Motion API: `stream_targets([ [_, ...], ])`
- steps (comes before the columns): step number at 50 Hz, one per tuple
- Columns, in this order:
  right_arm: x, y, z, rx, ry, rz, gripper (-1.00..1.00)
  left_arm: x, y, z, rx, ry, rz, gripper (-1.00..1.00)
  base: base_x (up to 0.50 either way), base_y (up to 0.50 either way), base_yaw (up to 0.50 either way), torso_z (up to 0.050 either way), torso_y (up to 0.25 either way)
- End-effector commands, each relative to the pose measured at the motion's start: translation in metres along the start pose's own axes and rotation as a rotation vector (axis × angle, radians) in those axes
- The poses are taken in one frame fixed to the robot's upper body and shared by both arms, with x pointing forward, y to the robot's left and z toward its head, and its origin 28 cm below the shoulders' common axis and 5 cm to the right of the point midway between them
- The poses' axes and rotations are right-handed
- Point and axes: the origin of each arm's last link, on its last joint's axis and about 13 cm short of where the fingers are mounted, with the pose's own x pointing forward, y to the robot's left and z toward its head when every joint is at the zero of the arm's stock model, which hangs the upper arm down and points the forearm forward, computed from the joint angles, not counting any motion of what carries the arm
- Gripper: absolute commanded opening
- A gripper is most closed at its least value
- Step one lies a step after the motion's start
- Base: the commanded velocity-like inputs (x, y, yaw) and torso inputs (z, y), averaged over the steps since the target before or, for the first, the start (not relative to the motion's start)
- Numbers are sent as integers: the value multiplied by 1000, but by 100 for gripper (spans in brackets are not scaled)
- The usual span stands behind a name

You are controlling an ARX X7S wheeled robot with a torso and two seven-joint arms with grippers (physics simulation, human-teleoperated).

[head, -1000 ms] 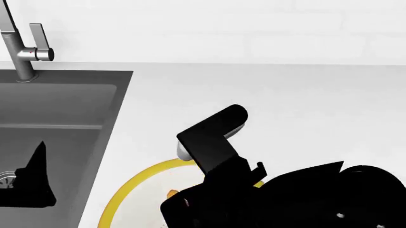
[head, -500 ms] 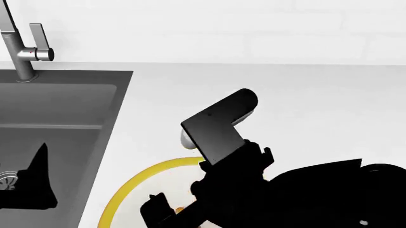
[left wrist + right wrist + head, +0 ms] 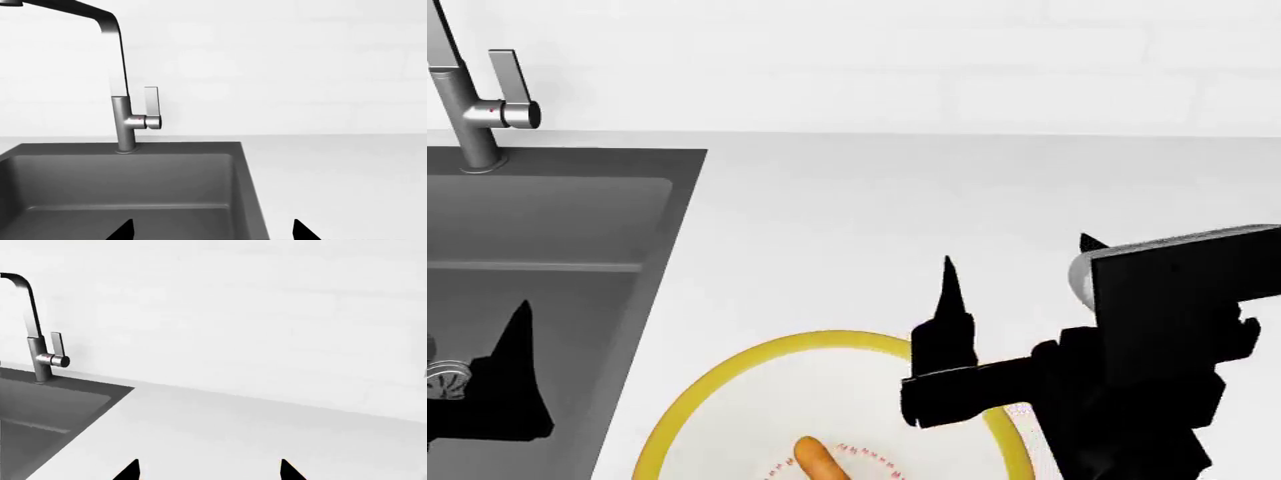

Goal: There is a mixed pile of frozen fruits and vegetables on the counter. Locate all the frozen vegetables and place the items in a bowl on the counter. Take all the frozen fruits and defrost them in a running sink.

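Lying inside the bowl [image 3: 694, 400] nearest the robot, the carrot [image 3: 818, 461] was seen (partly cut off by the frame edge). The right gripper [image 3: 1014, 255] was held just above the bowl's right rim, spread wide and empty. The left gripper [image 3: 487, 380] was seen over the sink [image 3: 574, 220], wide apart. Farthest back stood the faucet [image 3: 474, 100] on the counter [image 3: 961, 190].

No readable text, labels or numbers anywhere. The bowl [image 3: 694, 420] has only tiny red marks inside, not legible.
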Motion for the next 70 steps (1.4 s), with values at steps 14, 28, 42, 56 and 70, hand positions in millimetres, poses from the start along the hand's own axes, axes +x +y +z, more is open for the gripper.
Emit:
stream_targets([
  [14, -41, -22, -25, 55, -59, -259, 100, 2, 0, 1, -5, -19, 8, 100, 0, 0, 0, 0, 0],
  [28, -44, -21, -20, -4, -76, -253, 100, 4, 4, 3, -11, -24, 21, 100, 0, 195, 0, 0, 0],
  [42, -44, -18, -21, -23, -61, -244, 100, 2, 4, 2, -5, -22, 17, 100, 0, 500, 0, 0, 0],
  [56, -45, -15, -21, -46, -56, -238, 100, 3, 6, 1, -2, -22, 25, 100, 0, 500, 0, 0, 0],
  [70, -43, -15, -23, -50, -54, -226, 100, 4, 4, 0, 2, -18, 21, 100, 0, 500, 0, 0, 0],
])
